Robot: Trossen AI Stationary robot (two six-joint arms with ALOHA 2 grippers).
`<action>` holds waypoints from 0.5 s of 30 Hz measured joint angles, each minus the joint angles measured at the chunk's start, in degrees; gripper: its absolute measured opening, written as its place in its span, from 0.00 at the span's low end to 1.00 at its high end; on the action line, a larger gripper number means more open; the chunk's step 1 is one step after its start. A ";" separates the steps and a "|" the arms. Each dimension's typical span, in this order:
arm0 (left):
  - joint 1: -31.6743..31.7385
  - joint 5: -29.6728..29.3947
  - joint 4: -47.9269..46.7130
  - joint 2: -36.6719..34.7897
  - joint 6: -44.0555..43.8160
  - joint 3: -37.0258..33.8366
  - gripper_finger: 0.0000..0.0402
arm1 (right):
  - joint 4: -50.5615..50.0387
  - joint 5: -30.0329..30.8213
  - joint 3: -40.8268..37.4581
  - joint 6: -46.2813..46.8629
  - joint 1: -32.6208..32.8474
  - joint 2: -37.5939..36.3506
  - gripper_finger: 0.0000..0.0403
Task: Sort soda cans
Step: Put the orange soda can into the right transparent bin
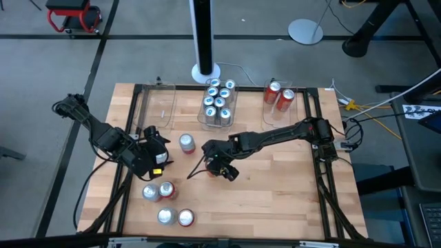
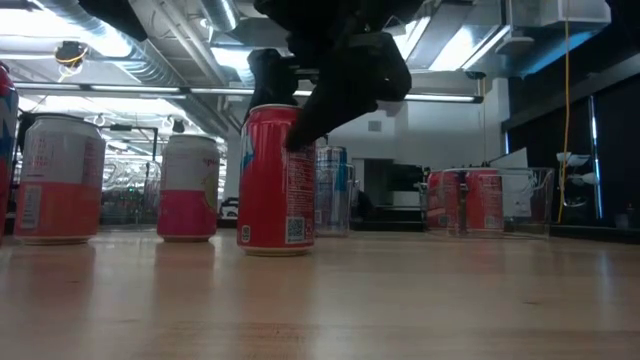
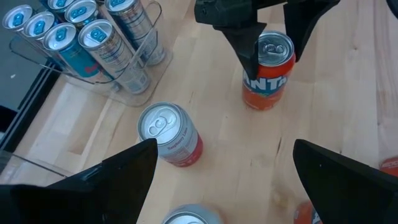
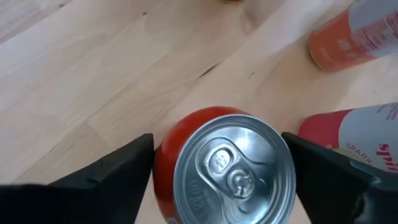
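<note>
Red can (image 4: 217, 171) between the spread right gripper (image 1: 219, 167); five cans nearby, perhaps; left gripper (image 1: 157, 148) spread.

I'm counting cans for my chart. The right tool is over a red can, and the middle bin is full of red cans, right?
Not quite. The right tool is over a red can, fingers either side, but the middle bin holds blue-and-white cans, not red. The high view shows it.
</note>
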 joint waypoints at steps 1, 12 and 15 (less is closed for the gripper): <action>0.00 0.00 0.00 0.00 0.00 0.00 0.90 | -0.03 0.04 0.00 -0.18 0.00 0.03 0.84; 0.00 0.00 0.00 0.00 -0.04 0.00 0.90 | -1.33 1.48 0.13 -3.82 0.06 -0.28 0.71; 0.00 0.00 0.00 0.00 0.00 0.00 0.90 | -2.23 1.40 0.09 -4.10 0.00 -0.50 0.71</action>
